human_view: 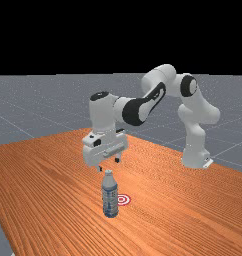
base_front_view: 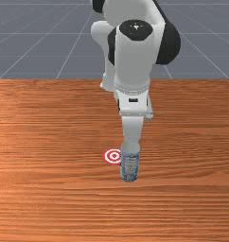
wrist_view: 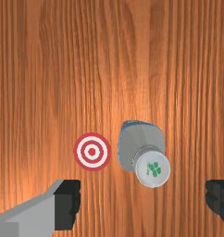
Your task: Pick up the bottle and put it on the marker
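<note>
The gripper (human_view: 109,166) hangs above the bottle (human_view: 110,196), its 2 fingers (wrist_view: 67,203) spread wide. The bottle stands upright on the table (human_view: 53,175), seemingly just beside the red-and-white marker (wrist_view: 92,152), not on it.

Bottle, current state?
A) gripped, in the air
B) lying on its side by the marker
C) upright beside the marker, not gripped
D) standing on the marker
C: the bottle stands upright on the table below the open fingers, with bare wood between it and the marker.
</note>
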